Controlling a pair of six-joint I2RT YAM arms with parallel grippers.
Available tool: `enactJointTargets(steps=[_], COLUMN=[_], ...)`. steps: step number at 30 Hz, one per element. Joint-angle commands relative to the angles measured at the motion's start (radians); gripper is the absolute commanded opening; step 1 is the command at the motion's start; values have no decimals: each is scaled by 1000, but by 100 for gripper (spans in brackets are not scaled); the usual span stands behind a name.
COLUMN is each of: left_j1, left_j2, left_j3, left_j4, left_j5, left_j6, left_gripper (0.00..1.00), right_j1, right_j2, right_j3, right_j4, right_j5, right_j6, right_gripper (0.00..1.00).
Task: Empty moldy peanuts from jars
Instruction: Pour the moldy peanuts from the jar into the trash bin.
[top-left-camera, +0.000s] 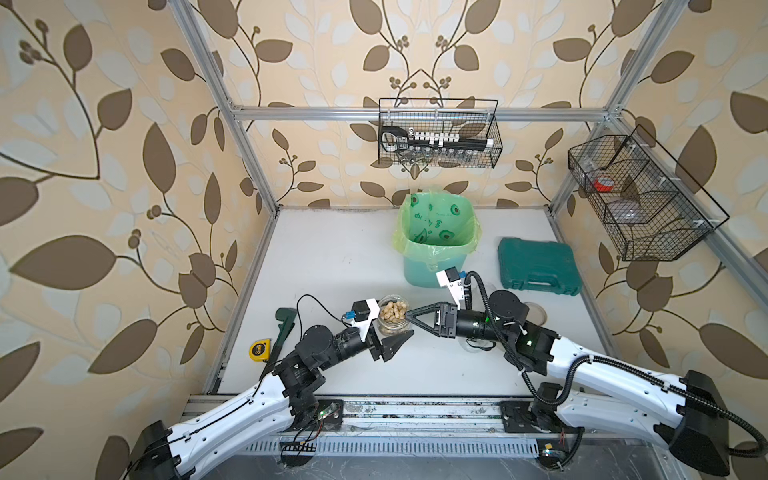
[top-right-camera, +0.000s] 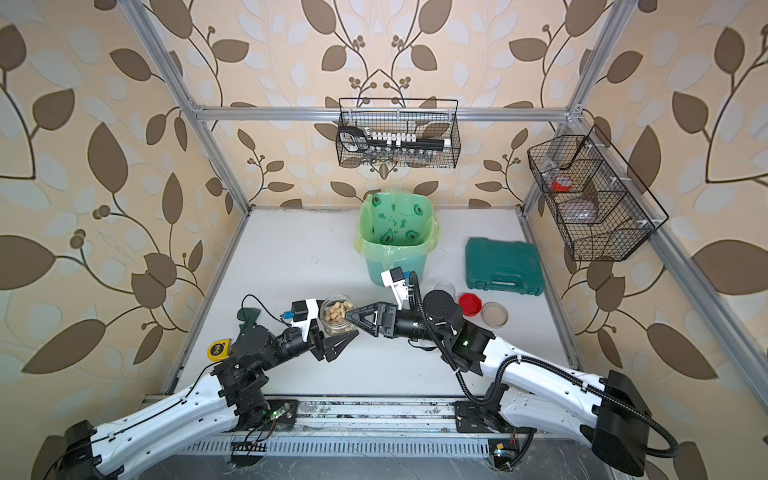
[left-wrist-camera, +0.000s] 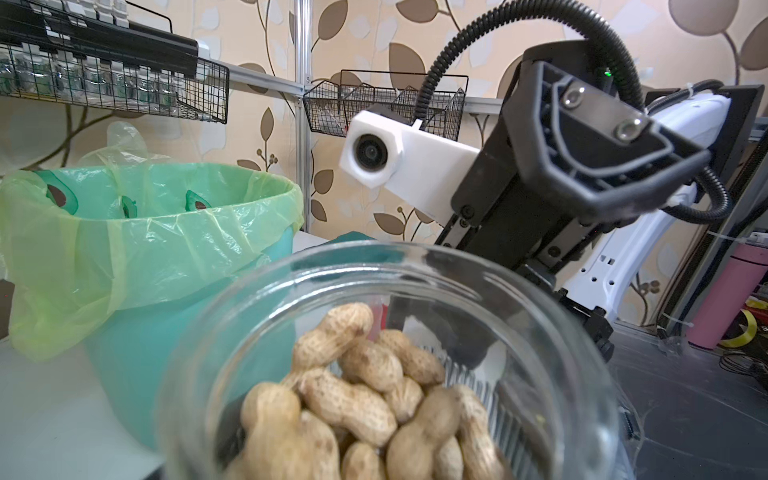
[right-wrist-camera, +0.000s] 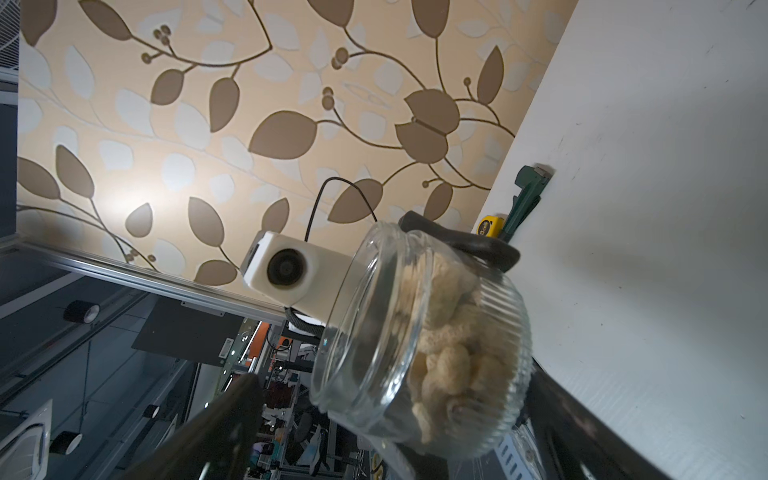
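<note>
A squat clear jar stands upright and lidless, holding a heap of moldy peanuts in their shells. My left gripper is shut on the jar, which fills the left wrist view with the peanuts inside. My right gripper is open beside the rim, with one finger high and one low on either side of the jar. Behind the right arm, a second clear jar stands near a red lid and a beige lid.
The mint-green bin with its green bag stands just behind the grippers. A green tool case lies at the right. A tape measure and a green wrench lie at the left edge. Wire baskets hang on the walls.
</note>
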Motion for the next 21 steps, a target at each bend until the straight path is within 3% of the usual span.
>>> enactJointTargets(steps=[1,7,21], left_j1=[-5,-5,-5], left_j2=[-13,-17,24], left_j3=[38,40,47], left_j4=[105,101,93], left_j5=[12,17,21], left_j6=[1,-2,8], left_gripper=[0,0,0], right_j1=[-1,-1,-6], right_j2=[22,65,121], right_j3=[7,9,27], right_j4=[86,129,160], right_j5=[-22,-30,-31], right_j6=[36,55,78], right_gripper=[99,98,83])
